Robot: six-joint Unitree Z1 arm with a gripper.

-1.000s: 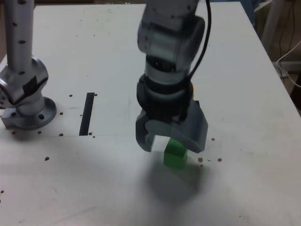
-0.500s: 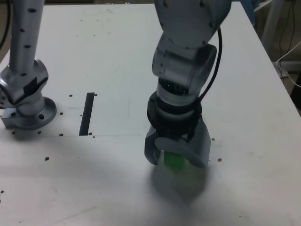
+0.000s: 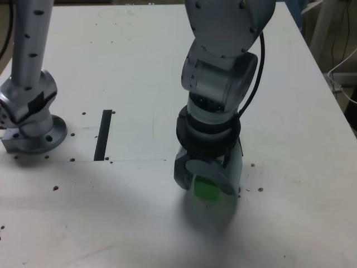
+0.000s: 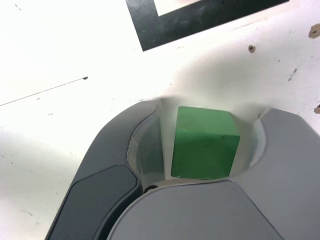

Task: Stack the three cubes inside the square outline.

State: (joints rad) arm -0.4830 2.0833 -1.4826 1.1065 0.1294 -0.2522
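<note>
A green cube point(image 3: 205, 190) rests on the white table, near the front in the exterior view. My gripper point(image 3: 207, 187) reaches straight down over it, with one jaw on either side. In the wrist view the green cube point(image 4: 205, 142) fills most of the space inside the gripper point(image 4: 210, 107). A thin pale strip shows along one of its sides, and I cannot tell whether the jaws press on it. A corner of the square outline point(image 4: 190, 20) lies just beyond the cube in the wrist view; the arm hides it in the exterior view. The other cubes are out of view.
A narrow black stripe point(image 3: 104, 134) lies on the table toward the exterior view's left. Further left the arm's metal base point(image 3: 30, 125) is bolted down. Small dark screw holes dot the white table point(image 3: 290, 111).
The gripper has come down over the green cube. Its jaws have narrowed from wide open to close around the cube, which has stayed where it was.
</note>
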